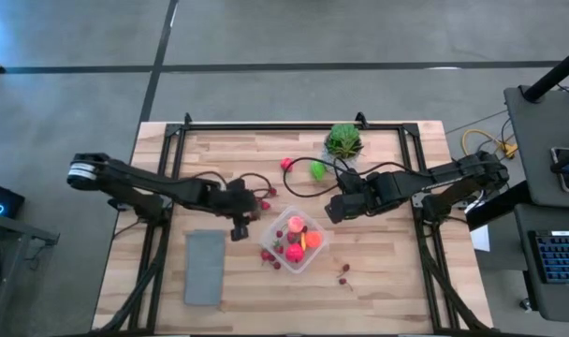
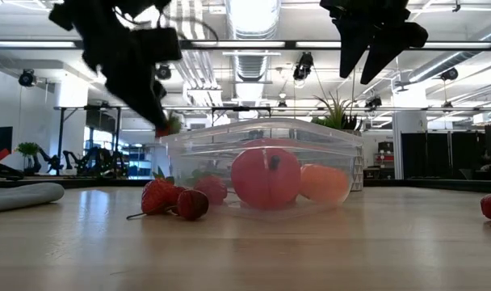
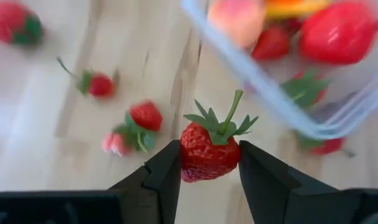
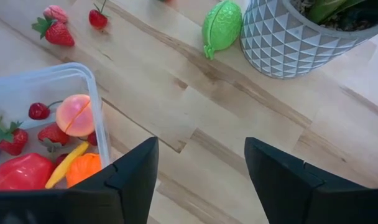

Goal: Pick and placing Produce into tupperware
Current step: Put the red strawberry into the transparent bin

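A red strawberry (image 3: 207, 155) with a green leafy cap hangs above the wood table, just left of the tupperware (image 1: 303, 269), with my left gripper (image 1: 240, 227) shut on it. The low view shows it (image 2: 169, 125) at about the box rim's height. The clear box holds a big red piece (image 2: 266, 178), an orange one (image 2: 325, 183), a pink one (image 4: 75, 115) and berries. My right gripper (image 1: 336, 208) hovers open, nothing between its fingers, above bare wood by the box's far right corner. My left gripper pinches the strawberry's two opposite sides (image 3: 188, 157) between its two fingers (image 3: 167, 177). The fingers slant down from the table's left. The berry sits lifted clear of the table, its leafy cap and stem (image 3: 232, 106) pointing away from the gripper.
Loose berries lie left of the box (image 2: 177, 198) and farther back (image 3: 101, 85); two lie toward the near right (image 1: 343, 272). A bright green piece (image 4: 221, 25) and a red-pink piece (image 1: 286, 164) lie by the potted plant (image 1: 343, 140). A flat grey rectangle (image 1: 205, 267) lies near left.
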Controlling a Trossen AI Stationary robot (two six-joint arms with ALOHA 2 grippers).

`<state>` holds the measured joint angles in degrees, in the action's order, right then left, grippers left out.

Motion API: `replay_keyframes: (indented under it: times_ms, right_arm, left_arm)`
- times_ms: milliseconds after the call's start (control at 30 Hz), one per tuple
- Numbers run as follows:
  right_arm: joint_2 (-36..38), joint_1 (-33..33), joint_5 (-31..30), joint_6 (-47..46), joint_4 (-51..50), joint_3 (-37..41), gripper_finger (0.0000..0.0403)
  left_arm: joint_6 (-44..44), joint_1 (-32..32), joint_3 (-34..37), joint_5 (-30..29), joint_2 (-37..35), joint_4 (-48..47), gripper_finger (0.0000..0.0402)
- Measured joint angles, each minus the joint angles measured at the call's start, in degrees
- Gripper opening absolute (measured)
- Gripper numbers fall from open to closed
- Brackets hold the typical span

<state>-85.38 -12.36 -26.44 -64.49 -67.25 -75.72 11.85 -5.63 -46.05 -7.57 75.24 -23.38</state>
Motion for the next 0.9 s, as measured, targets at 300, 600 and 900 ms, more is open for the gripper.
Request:
replay_keyframes:
  times_ms: [300,600,900]
  right_arm:
    - [0.1,-0.1,1.5,2.0,-0.6,0.0,0.0231]
    - [0.4,-0.1,4.2,5.4,-3.4,0.1,0.0235]
    - [0.4,-0.1,4.1,5.8,-3.3,0.1,0.0235]
  left_arm:
    - [1.8,-1.3,0.1,8.8,-5.5,11.2,0.0128]
    - [7.4,-8.2,-2.0,10.5,4.9,16.6,0.0128]
    - [8.8,-9.1,-6.4,8.1,12.9,16.4,0.0128]
